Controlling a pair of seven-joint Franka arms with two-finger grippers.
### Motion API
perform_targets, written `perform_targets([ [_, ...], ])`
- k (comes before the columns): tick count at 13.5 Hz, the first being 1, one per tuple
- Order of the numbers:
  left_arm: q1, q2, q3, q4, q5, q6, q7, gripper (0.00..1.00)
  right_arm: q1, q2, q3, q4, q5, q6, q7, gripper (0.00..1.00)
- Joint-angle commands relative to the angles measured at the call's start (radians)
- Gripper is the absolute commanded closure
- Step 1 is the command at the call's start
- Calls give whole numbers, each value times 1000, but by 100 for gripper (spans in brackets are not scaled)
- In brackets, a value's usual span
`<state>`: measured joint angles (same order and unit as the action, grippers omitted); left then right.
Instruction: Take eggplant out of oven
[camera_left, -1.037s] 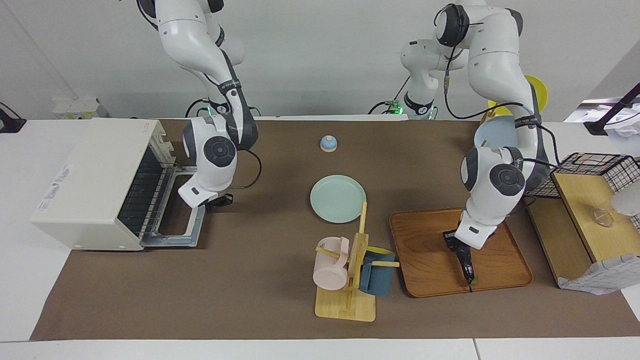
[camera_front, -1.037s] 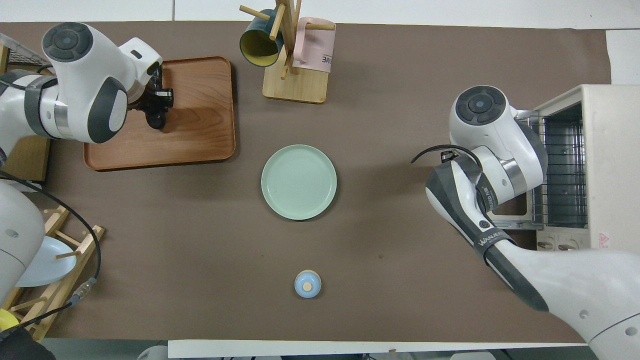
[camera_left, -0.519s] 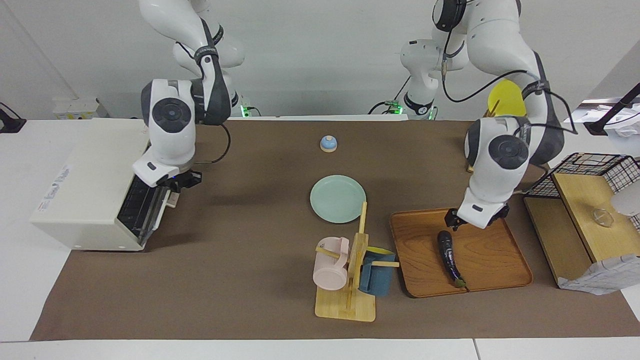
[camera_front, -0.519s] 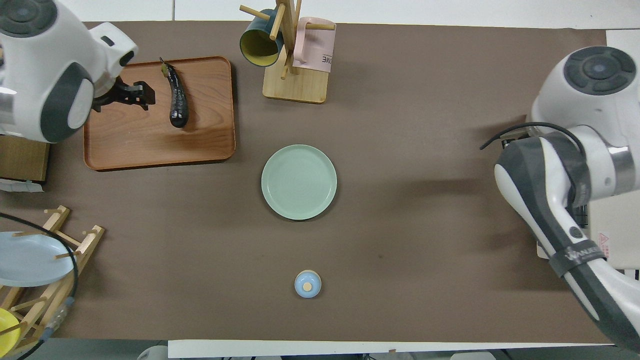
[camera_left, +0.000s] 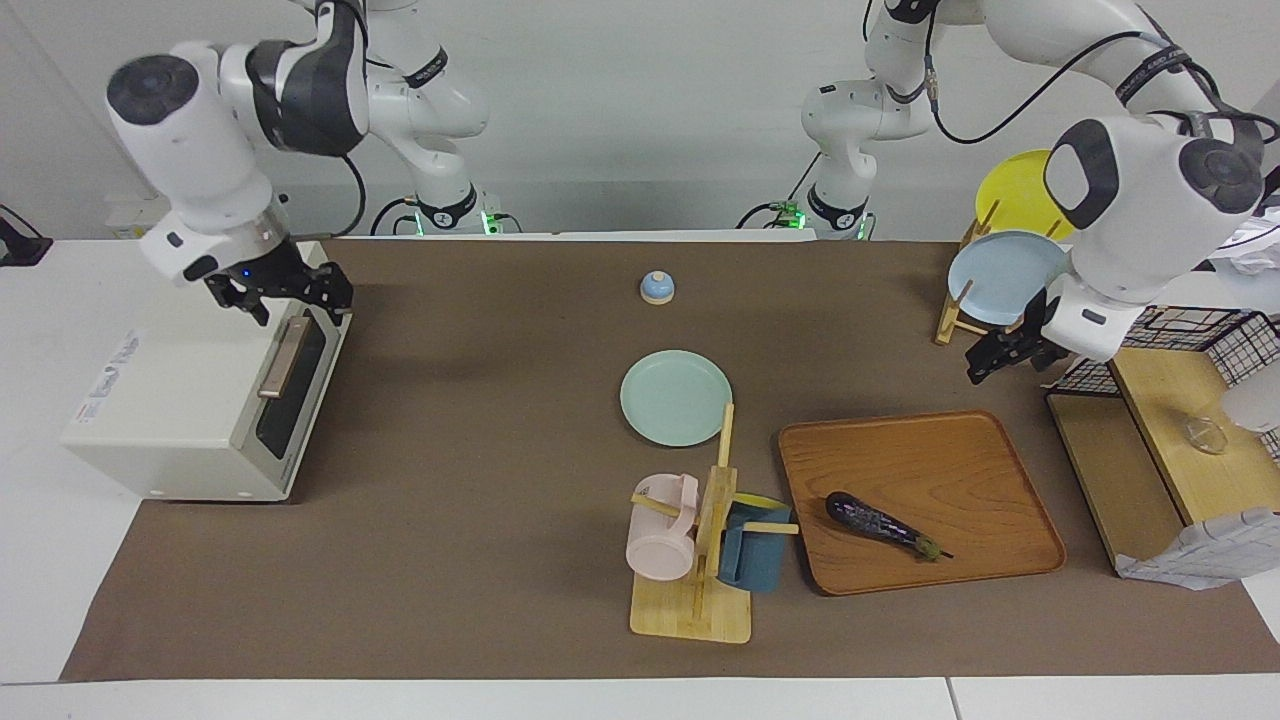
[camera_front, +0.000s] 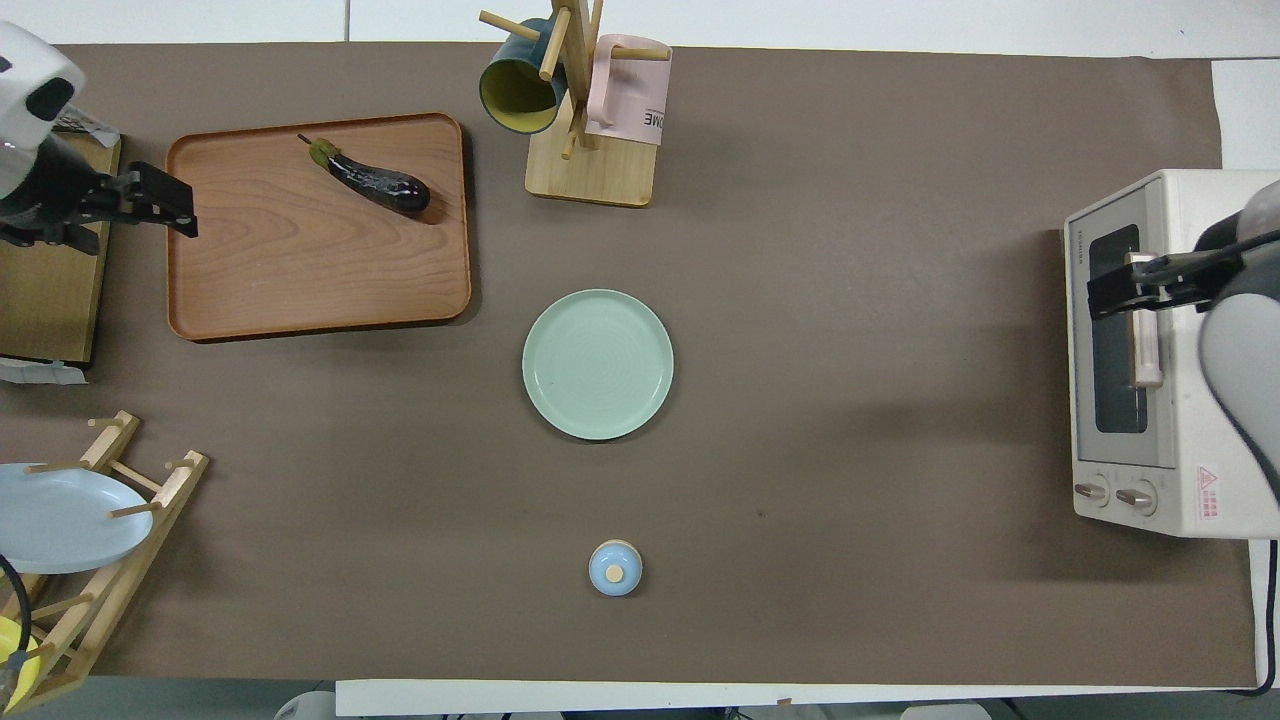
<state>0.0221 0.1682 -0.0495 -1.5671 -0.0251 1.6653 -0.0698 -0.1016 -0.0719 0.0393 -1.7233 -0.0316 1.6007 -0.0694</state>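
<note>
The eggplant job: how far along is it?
It looks done. The eggplant lies on the wooden tray, out of the oven, whose door is shut. Nothing is in hand: the left gripper is up near the tray's edge, open and empty, and the right gripper is over the oven. Nothing seems left.

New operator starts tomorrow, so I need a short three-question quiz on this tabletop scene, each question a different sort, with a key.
1. True or false: the oven door is shut.
2. The eggplant lies on: A) the green plate B) the wooden tray C) the oven rack.
3. Which arm's tool is over the oven's handle?

Key: 1 true. 2 B. 3 The right tool; the left tool hangs apart from the tray.
</note>
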Motion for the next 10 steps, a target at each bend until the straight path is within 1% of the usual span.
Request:
perform_targets([
  [1, 57, -12, 0, 24, -42, -45, 103, 0, -18, 44, 2, 187, 47, -161, -23, 0],
  [2, 62, -13, 0, 24, -41, -47, 108, 0, -20, 44, 2, 215, 38, -194, -24, 0],
  [4, 62, -16, 2, 24, -36, -61, 108, 0, -30, 46, -10, 226, 54, -218, -23, 0],
  [6, 61, -32, -1, 27, -30, -74, 108, 0, -27, 50, -12, 228, 39, -211, -23, 0],
  [7, 59, -50, -4, 35, -29, -85, 108, 0, -39, 72, -13, 229, 42, -200, -23, 0],
  [8, 56, -56, -4, 38, -22, -100, 108, 0, -30, 61, -15, 211, 33, -173, -20, 0],
  [10, 52, -78, -7, 36, -21, -107, 108, 0, -20, 34, -13, 141, 2, -151, -20, 0],
])
